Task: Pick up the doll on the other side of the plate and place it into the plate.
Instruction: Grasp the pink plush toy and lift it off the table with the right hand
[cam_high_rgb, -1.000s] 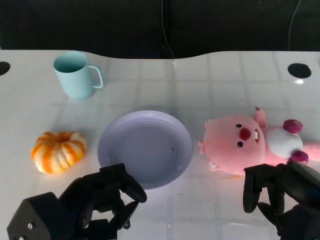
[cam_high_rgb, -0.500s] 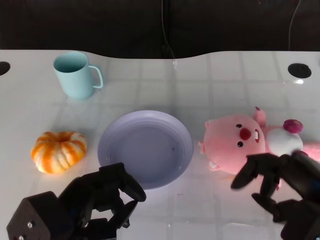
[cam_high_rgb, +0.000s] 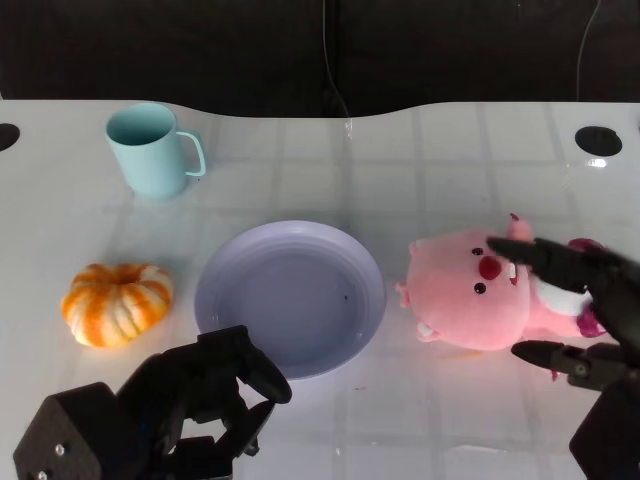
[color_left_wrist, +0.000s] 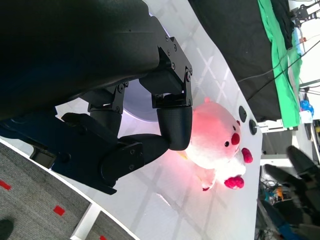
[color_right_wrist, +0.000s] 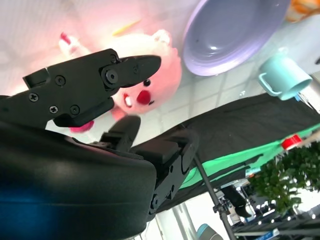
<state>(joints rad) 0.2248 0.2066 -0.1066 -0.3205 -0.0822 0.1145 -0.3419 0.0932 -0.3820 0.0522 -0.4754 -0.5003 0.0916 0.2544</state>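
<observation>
A pink plush doll (cam_high_rgb: 470, 295) with a red nose lies on its back on the white table, just right of the lavender plate (cam_high_rgb: 290, 297). My right hand (cam_high_rgb: 575, 305) hovers over the doll's body with fingers spread apart, holding nothing. The right wrist view shows its fingers (color_right_wrist: 127, 67) stretched above the doll (color_right_wrist: 150, 85), with the plate (color_right_wrist: 230, 35) beyond. My left hand (cam_high_rgb: 190, 405) sits near the table's front edge below the plate, fingers curled in on nothing. In the left wrist view the doll (color_left_wrist: 220, 140) lies past those curled fingers (color_left_wrist: 170, 125).
A light blue mug (cam_high_rgb: 150, 150) stands at the back left. An orange pumpkin (cam_high_rgb: 117, 302) sits left of the plate. Dark round holes (cam_high_rgb: 598, 140) mark the table's far corners. A black backdrop runs behind the table.
My right hand has risen from the front edge and reached forward over the doll, its fingers spreading from curled to open. The left hand and the objects stay put.
</observation>
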